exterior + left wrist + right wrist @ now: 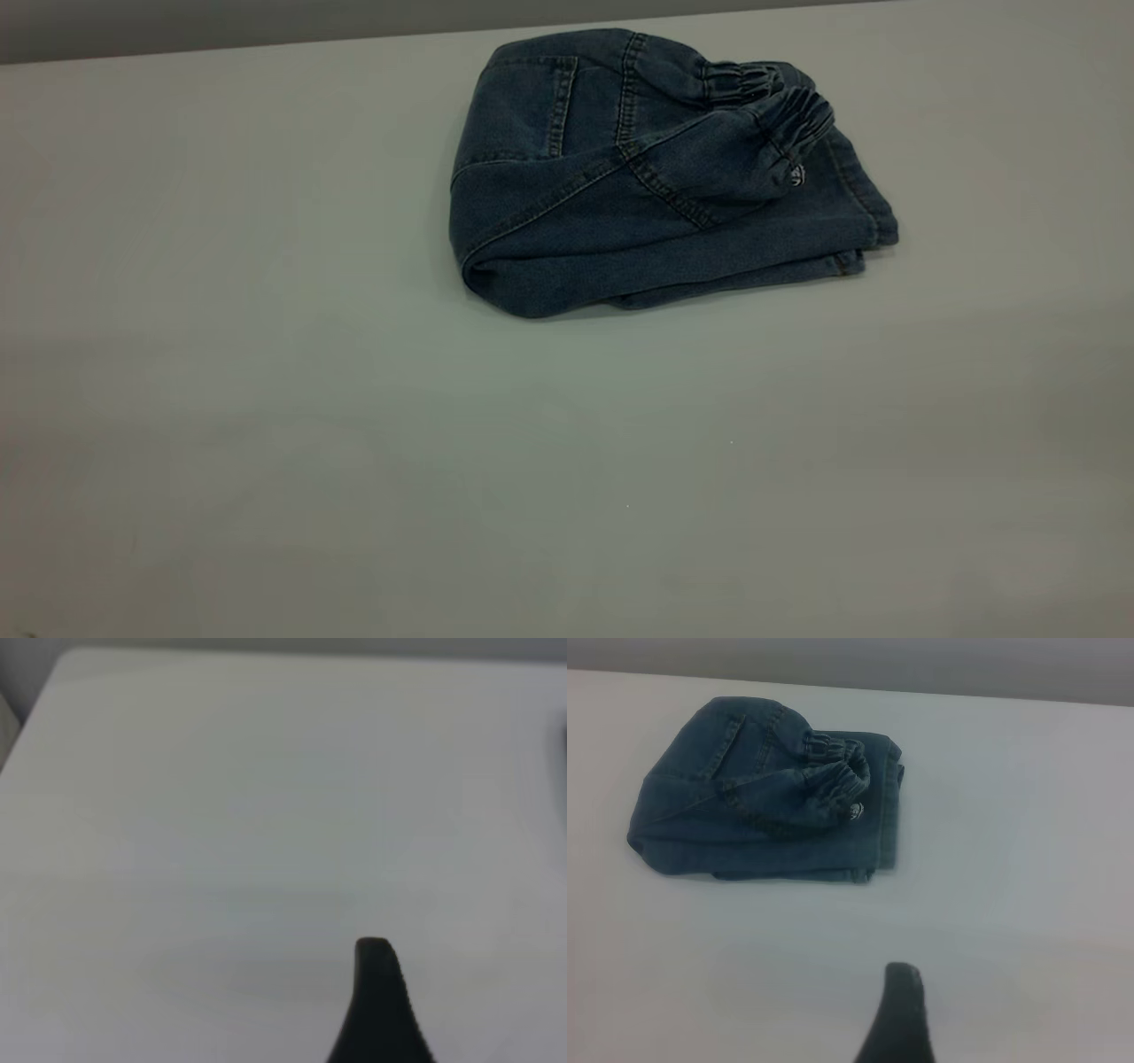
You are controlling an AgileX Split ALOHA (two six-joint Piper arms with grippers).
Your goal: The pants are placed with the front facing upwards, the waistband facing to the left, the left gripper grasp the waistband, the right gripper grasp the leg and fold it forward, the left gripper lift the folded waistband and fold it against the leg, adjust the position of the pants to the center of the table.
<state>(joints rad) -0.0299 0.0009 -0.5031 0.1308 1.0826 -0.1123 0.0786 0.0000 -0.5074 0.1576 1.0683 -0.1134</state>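
One large plain white worktop fills the exterior view, a grey wall strip behind it. Folded blue denim pants lie toward its far side, the gathered elastic waistband on top at the right. Neither tool appears there.

Left wrist view: one dark finger above bare worktop; spread cannot be told.

Right wrist view: one dark finger, well apart from the pants, holding nothing.

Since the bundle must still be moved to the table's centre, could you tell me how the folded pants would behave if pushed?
The pants look soft, so they would probably bunch rather than slide stiffly. The waistband lies loose on top and might flop open.
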